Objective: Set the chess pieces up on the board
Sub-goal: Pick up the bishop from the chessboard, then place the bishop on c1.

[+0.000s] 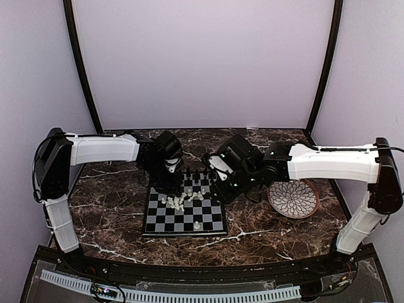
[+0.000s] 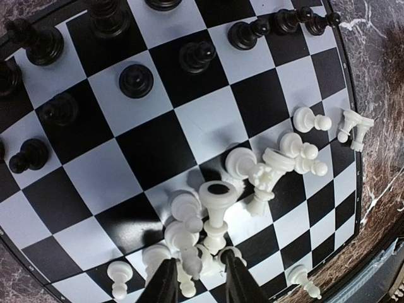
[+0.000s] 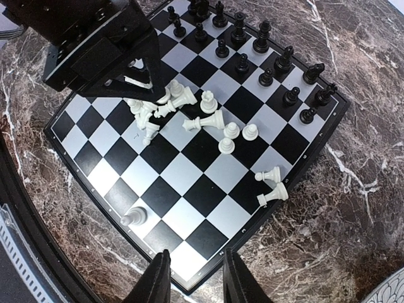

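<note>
The board (image 1: 214, 221) lies mid-table. Black pieces (image 2: 136, 81) stand along its far rows. Cream-white pieces (image 3: 205, 117) lie tumbled in a heap near its middle. Two more (image 3: 271, 184) lie by its right edge, and one (image 3: 134, 218) stands near the front edge. My left gripper (image 2: 202, 281) is open and low over the heap (image 2: 214, 208), its fingers (image 2: 165, 284) straddling fallen white pieces. It also shows in the top view (image 1: 172, 188). My right gripper (image 3: 197, 281) is open and empty, high over the board's front right corner (image 3: 189, 287), and shows in the top view (image 1: 219, 189).
A round white petal-patterned plate (image 1: 293, 198) with a brown rim sits on the dark marble table (image 1: 107, 208) right of the board, under the right arm. The black left gripper body (image 3: 95, 44) hangs over the board's left part. Lilac walls close the back and sides.
</note>
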You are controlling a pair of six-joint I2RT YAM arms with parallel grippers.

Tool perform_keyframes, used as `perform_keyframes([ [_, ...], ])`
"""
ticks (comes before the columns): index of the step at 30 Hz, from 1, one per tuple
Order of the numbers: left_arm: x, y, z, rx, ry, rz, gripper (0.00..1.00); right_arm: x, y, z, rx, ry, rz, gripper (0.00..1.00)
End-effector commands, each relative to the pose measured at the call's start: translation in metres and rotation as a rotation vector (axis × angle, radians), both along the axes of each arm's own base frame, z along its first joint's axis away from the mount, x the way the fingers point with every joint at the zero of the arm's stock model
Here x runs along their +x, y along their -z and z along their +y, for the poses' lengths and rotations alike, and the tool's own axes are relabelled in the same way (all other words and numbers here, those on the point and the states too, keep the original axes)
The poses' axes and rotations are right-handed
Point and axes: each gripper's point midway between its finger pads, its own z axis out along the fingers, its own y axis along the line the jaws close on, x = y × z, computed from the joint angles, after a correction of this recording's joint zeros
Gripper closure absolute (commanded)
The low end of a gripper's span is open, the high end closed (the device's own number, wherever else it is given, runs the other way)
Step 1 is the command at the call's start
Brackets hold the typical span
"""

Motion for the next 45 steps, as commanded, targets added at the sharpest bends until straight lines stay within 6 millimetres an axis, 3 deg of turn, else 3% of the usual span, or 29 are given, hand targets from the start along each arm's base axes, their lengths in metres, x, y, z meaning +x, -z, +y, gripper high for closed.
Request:
perform_keyframes([
  [1, 0.006, -0.005, -0.001, 0.027, 0.003, -0.022, 0.73, 0.006, -0.007, 0.008, 0.027, -0.007, -0.016, 0.7],
  [7, 0.01, -0.004, -0.003, 0.039, 0.007, -0.019, 0.83, 0.007, -0.007, 0.008, 0.023, -0.004, -0.012, 0.7],
  [18, 0.0, 0.003, 0.008, 0.091, 0.015, 0.024, 0.76, 0.004, -0.004, 0.007, 0.034, 0.008, 0.005, 0.7],
  [25, 0.0, 0.001, 0.008, 0.087, 0.017, 0.015, 0.86, 0.002, -0.003, 0.008, 0.044, 0.007, 0.017, 0.7],
  [30, 0.005, -0.016, 0.011, 0.091, 0.01, -0.028, 0.94, 0.001, -0.004, 0.008, 0.049, 0.003, 0.016, 0.7],
  [36, 0.005, -0.056, 0.023, 0.093, -0.012, -0.101, 0.97, 0.0, -0.004, 0.008, 0.051, 0.0, 0.019, 0.7],
  [41, -0.017, -0.077, 0.033, 0.053, -0.039, -0.089, 0.97, -0.001, -0.003, 0.009, 0.053, -0.003, 0.025, 0.7],
  [45, -0.042, -0.078, 0.036, 0.035, -0.035, -0.062, 0.97, -0.001, -0.003, 0.011, 0.054, -0.007, 0.028, 0.7],
])
